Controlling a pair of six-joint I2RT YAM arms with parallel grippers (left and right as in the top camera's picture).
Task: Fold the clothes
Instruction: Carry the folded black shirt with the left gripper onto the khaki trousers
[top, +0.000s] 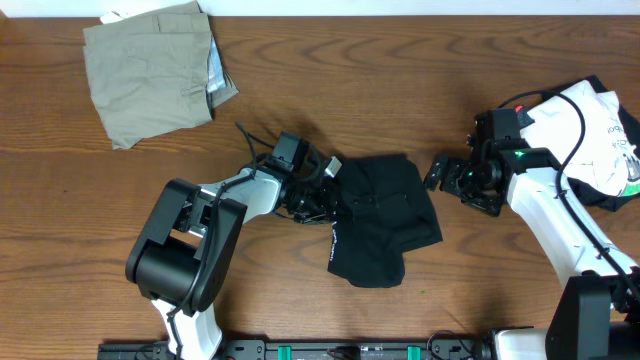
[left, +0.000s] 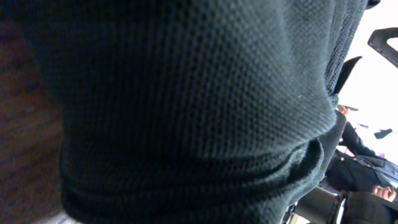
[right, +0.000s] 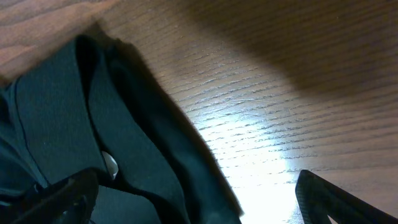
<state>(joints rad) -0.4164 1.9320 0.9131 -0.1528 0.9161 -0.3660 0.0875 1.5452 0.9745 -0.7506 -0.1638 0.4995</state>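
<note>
step: folding black garment (top: 385, 215), counter centre | left pincer (top: 318, 195) at its left hem, closed on it (cloth fills its view) | right pincer (top: 437, 172) spread beside right hem | next: likely pinch hem, fold across

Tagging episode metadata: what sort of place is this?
Probably a robotics lab bench, not a home. A left arm and right arm work at a wooden table with clothes staged on it: folded khaki shorts, a black garment, a white garment.
</note>
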